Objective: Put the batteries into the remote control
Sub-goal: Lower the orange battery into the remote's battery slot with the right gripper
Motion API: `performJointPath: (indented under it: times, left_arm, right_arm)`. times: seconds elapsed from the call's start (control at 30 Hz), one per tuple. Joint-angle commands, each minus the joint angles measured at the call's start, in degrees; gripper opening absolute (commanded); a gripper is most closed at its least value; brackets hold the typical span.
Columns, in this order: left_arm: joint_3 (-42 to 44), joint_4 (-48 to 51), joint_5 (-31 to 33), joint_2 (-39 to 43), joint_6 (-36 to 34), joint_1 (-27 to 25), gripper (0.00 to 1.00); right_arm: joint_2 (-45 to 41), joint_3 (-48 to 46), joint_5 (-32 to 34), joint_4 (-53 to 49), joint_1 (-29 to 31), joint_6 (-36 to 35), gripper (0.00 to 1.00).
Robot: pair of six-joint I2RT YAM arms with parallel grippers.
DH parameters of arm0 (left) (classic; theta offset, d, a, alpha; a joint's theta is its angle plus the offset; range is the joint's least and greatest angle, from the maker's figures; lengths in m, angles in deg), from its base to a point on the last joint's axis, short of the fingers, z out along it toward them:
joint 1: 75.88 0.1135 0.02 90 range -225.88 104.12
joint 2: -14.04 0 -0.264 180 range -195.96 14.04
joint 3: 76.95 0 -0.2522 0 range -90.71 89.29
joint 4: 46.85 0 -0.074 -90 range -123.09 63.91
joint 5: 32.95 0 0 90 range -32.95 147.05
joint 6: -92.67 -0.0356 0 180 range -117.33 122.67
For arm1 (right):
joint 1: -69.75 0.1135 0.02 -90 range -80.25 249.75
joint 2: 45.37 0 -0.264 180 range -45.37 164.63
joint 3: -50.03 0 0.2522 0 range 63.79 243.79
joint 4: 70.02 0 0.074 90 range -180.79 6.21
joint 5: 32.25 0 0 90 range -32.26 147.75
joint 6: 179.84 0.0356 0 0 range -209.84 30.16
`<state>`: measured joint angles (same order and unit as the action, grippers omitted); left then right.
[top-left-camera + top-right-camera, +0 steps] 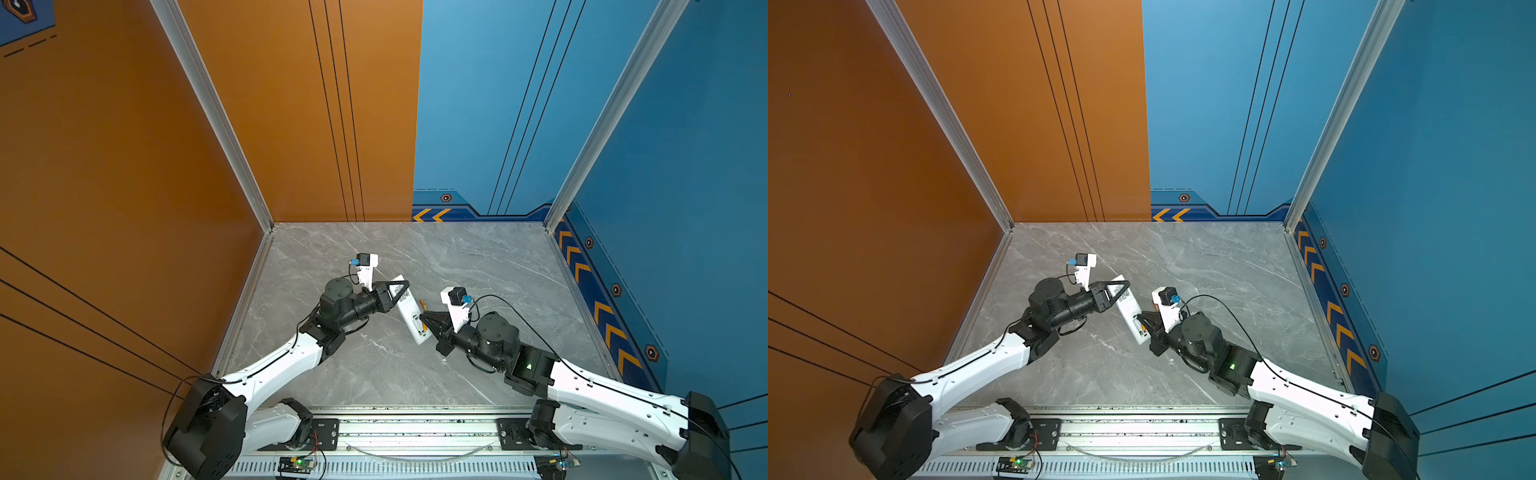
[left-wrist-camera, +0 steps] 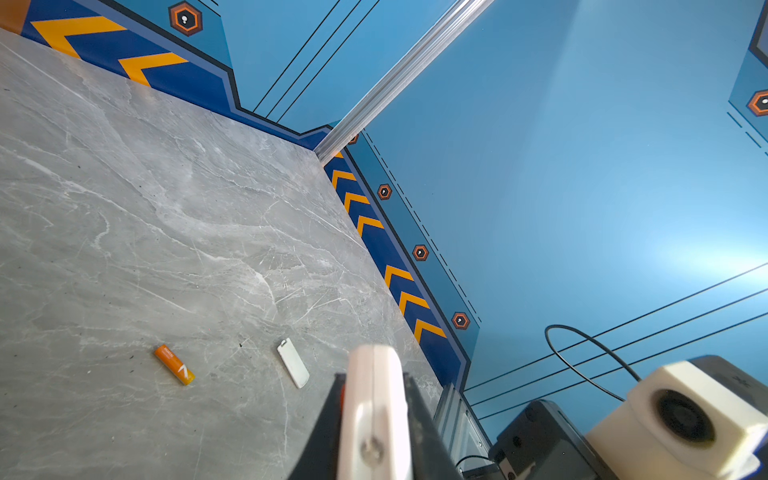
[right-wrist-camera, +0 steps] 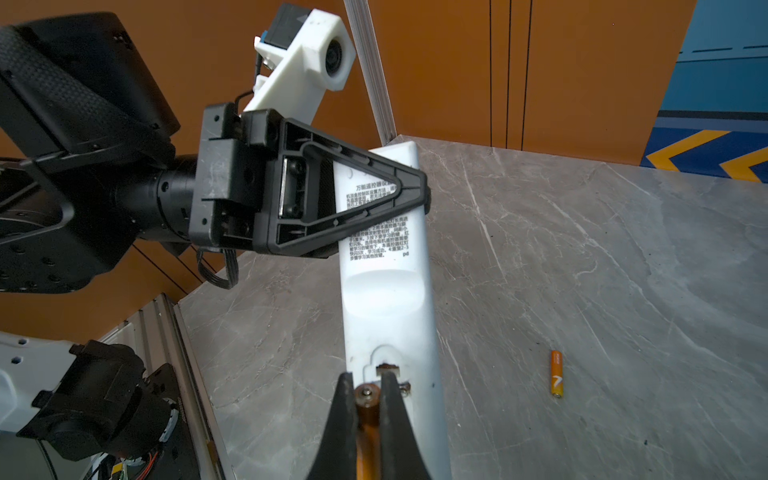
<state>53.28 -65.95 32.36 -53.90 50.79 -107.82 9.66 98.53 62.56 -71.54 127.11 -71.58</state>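
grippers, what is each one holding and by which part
The left gripper clamps the remote control across its printed end. The right gripper pinches a battery just behind its metal tip, at the remote's open battery bay.

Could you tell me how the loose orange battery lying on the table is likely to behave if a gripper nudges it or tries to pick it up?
The loose battery is a smooth, slim cylinder lying on its side on the flat marble table, so a sideways nudge would probably set it rolling. It looks rigid, unlikely to bend. Its glossy, narrow body may slip between fingers unless gripped across the middle.

Held battery (image 3: 367, 419) mostly behind pincer fingers (image 3: 338, 424)
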Motion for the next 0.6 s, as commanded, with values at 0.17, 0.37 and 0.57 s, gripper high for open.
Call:
performJointPath:
  times: [0.17,0.37,0.57]
  left_arm:
    - [-0.4,-2.1,-1.0,1.8,1.4,-0.9,0.0]
    - [-0.6,-2.1,-0.9,2.5,1.8,-1.2,0.0]
    - [-0.8,-2.1,-0.8,3.3,2.1,-1.5,0.0]
  right_arm:
    - [1.1,-0.4,1.9,2.9,0.8,-2.1,0.0]
    - [1.8,-0.5,2.4,3.7,1.2,-2.7,0.0]
    - [2.0,-0.6,2.8,3.6,1.3,-3.1,0.0]
